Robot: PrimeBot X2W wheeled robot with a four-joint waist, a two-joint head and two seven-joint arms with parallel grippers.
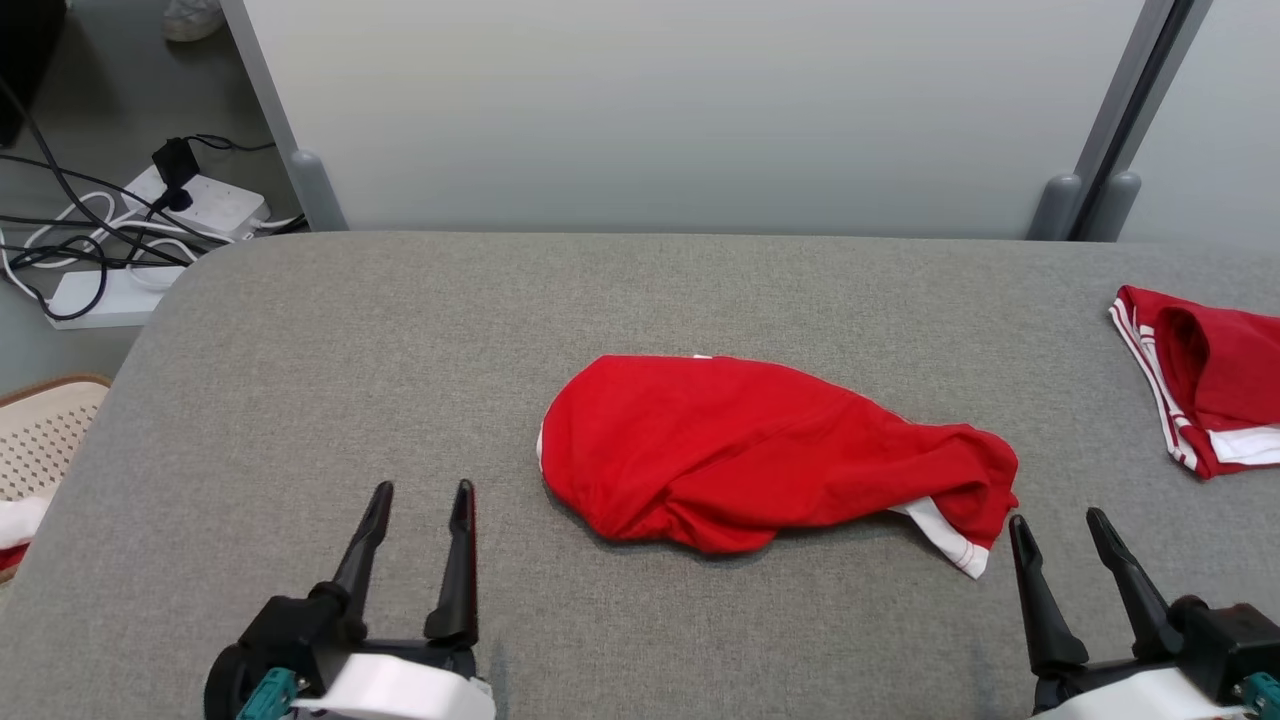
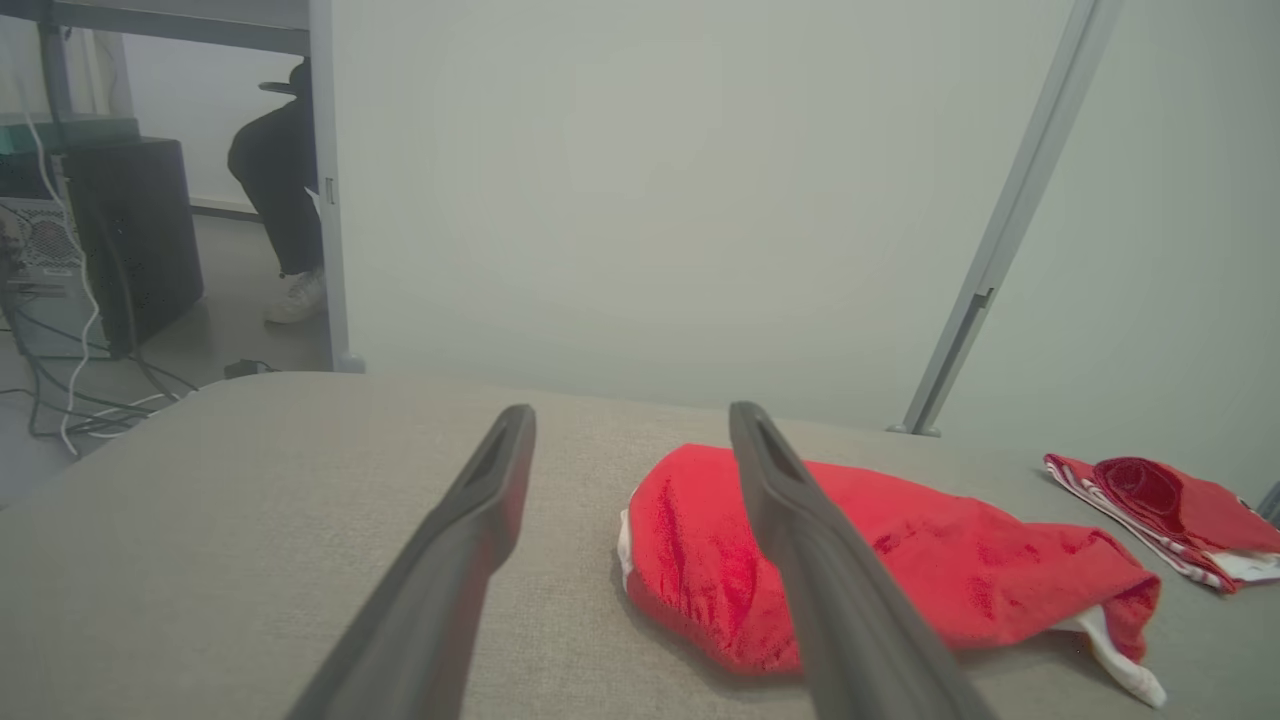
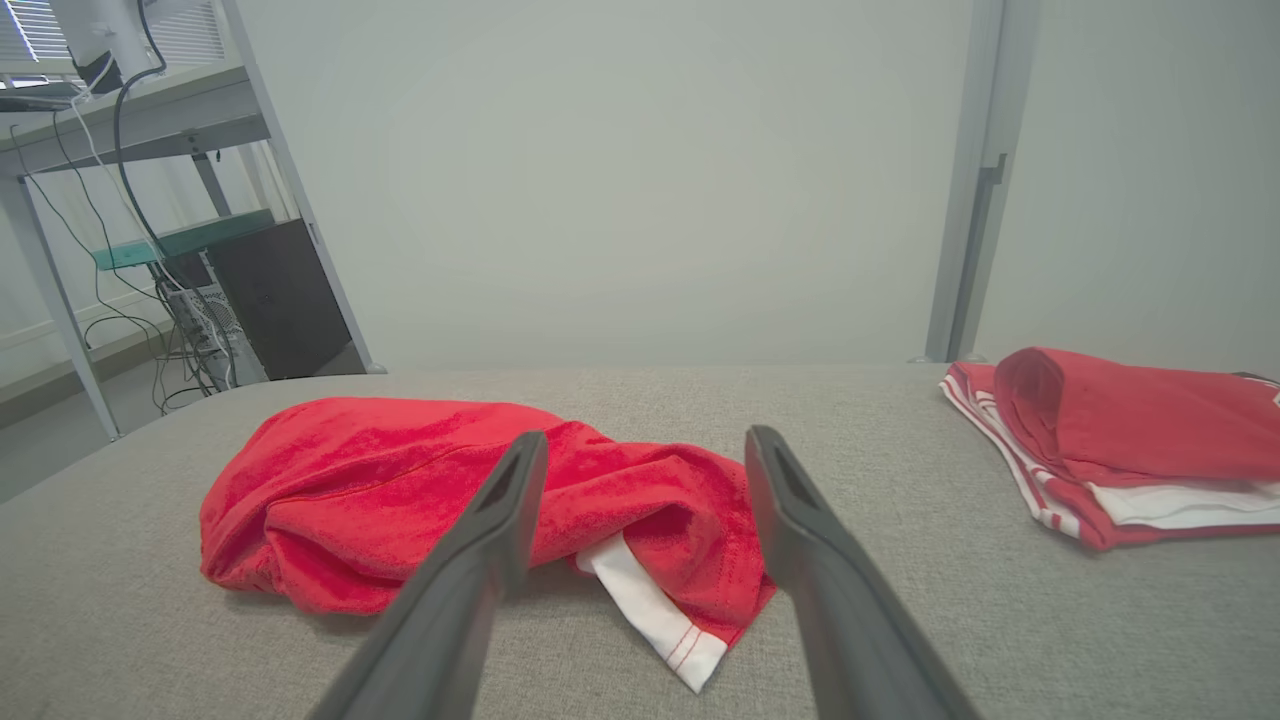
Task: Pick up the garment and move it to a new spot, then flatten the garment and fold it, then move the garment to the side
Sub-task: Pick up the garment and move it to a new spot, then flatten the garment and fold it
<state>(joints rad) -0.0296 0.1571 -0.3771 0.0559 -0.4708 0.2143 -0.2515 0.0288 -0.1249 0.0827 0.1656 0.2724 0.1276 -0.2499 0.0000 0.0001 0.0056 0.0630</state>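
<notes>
Head view: the grey padded table (image 1: 300, 400) is the biggest thing here. Its near edge is cut off below the garment, and its right end runs out of frame. Behind the garment a pale partition (image 1: 690, 110) stands close along the table's far edge.

I count two red pieces of clothing. The garment (image 1: 740, 450) lies crumpled near the middle of the table. Its shape is hard to read, bunched as it is, with a white hem poking out at its right end. To the right of the garment and well apart from it lies a second garment (image 1: 1210, 390), red with white stripes and partly cut off by the frame.

There are two grippers, both with fingers spread and nothing between them. The left gripper (image 1: 422, 490) sits in front of the garment, to its left and apart from it. The right gripper (image 1: 1058, 520) appears just beside the garment's white hem, but it is above the table and does not touch it.

Left of the garment a broad stretch of bare cloth runs to the table's rounded corner. Beyond that corner, on the floor, are two power strips (image 1: 200, 200) among tangled cables. A perforated basket (image 1: 40, 430) is also there, only partly in frame.
</notes>
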